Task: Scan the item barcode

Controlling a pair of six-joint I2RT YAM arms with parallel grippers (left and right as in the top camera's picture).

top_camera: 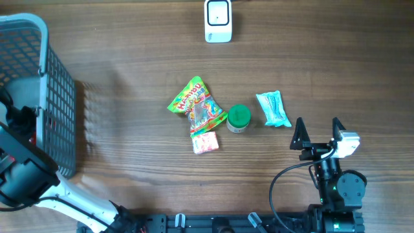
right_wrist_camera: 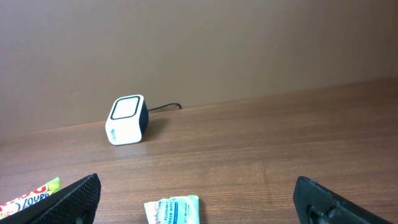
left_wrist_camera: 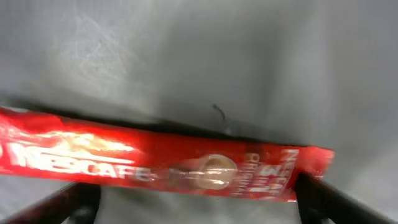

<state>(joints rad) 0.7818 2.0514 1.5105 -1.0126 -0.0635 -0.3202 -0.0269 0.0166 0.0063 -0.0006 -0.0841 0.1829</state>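
- The sachet [left_wrist_camera: 161,165] lies flat on the basket [top_camera: 55,97] floor. It looks thin and slick, so it could slide out of a pinch.
- Left fingers [left_wrist_camera: 323,200] stand wide beside it, apparently holding nothing; closing along its length may buckle it.
- The scanner [top_camera: 218,21] sits well apart, so a loose grip risks a drop.
- Right fingers [right_wrist_camera: 68,202] gape, empty.

overhead: bright, even, sharp; basket [top_camera: 57,97] casts faint grid shadow rightward on desk [top_camera: 129,71].
left wrist: dim, grey, strong blur; red sachet [left_wrist_camera: 155,163] smeared, white glare streaks on its foil.
right wrist: soft even light; scanner [right_wrist_camera: 127,120] crisp; right claw [right_wrist_camera: 196,190] tips dark, slightly out of focus.
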